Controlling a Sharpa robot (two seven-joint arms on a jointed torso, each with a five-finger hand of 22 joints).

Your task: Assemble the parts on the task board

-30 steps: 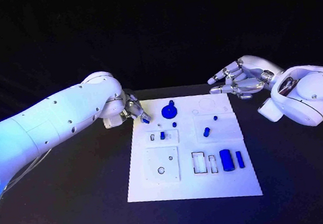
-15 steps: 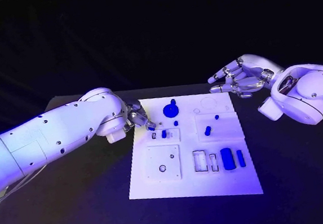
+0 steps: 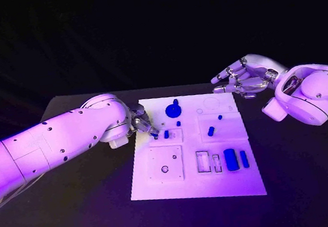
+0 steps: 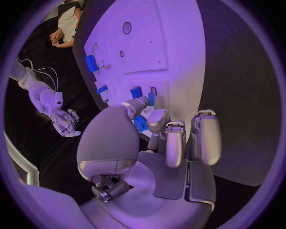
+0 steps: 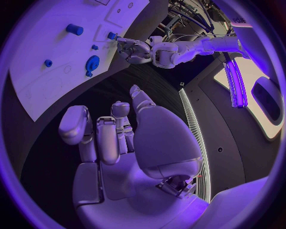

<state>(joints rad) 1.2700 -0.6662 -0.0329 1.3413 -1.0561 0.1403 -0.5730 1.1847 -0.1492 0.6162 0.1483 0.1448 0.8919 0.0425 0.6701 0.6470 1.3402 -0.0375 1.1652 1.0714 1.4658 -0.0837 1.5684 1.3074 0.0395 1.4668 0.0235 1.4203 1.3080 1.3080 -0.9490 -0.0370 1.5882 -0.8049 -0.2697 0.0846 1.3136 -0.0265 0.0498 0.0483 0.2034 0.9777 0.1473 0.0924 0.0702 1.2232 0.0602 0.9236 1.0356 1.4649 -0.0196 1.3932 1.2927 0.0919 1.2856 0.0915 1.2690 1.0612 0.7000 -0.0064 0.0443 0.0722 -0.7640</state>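
Observation:
The white task board (image 3: 198,184) lies in the middle of the black table. My left hand (image 3: 140,123) hovers over the board's left edge, near its far end. It pinches a small blue part (image 4: 140,123) between thumb and finger, just above a small square plate holding a blue peg (image 3: 165,134). A round blue knob (image 3: 173,111) stands at the far end, and a blue cylinder (image 3: 231,159) and a slim blue bar (image 3: 244,159) lie at the near right. My right hand (image 3: 242,80) hangs beyond the far right corner, fingers partly curled and holding nothing.
More small blue pieces (image 3: 210,132) stand mid-board. The black table (image 3: 78,207) spreads wide on both sides of the board. In the right wrist view the board (image 5: 42,71) lies beyond my right hand (image 5: 119,138), with the left hand (image 5: 134,50) at its far side.
My left hand has come nearer along the board's left edge with the blue part, from beside the round knob to over the small square plate. The right hand has stayed put.

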